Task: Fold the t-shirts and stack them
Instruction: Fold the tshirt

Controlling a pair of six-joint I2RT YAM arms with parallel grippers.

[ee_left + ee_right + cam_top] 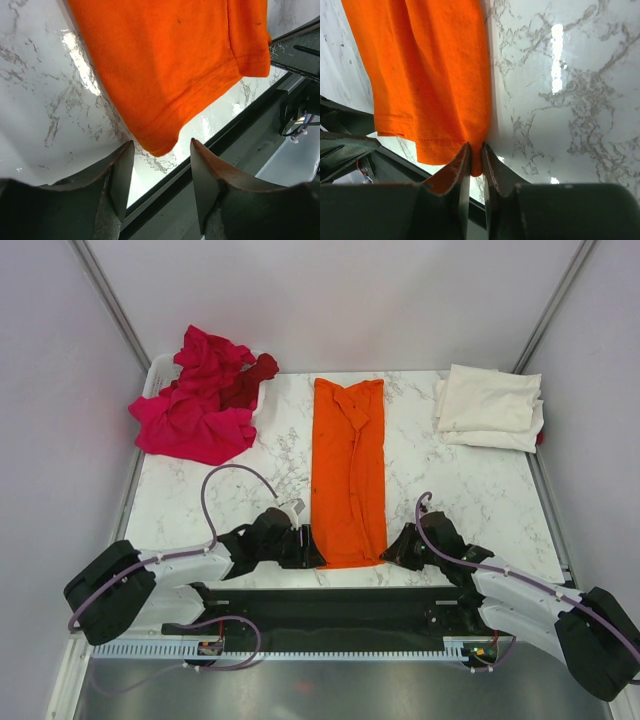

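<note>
The orange t-shirt (348, 470) lies folded into a long strip down the middle of the marble table (470, 500). My left gripper (310, 545) is at its near left corner. In the left wrist view that gripper (161, 142) is open, and the shirt's corner (170, 65) hangs just ahead of the gap between the fingers. At the near right corner, my right gripper (390, 550) is shut on the hem. The right wrist view shows its jaws (476, 146) pinching the orange fabric (430, 75). Folded cream-white t-shirts (490, 405) lie at the back right.
A heap of magenta-pink t-shirts (195, 405) with a dark red one (250, 380) spills over a white basket (158, 375) at the back left. The table's near edge and a black base rail (330, 605) run just on the near side of both grippers.
</note>
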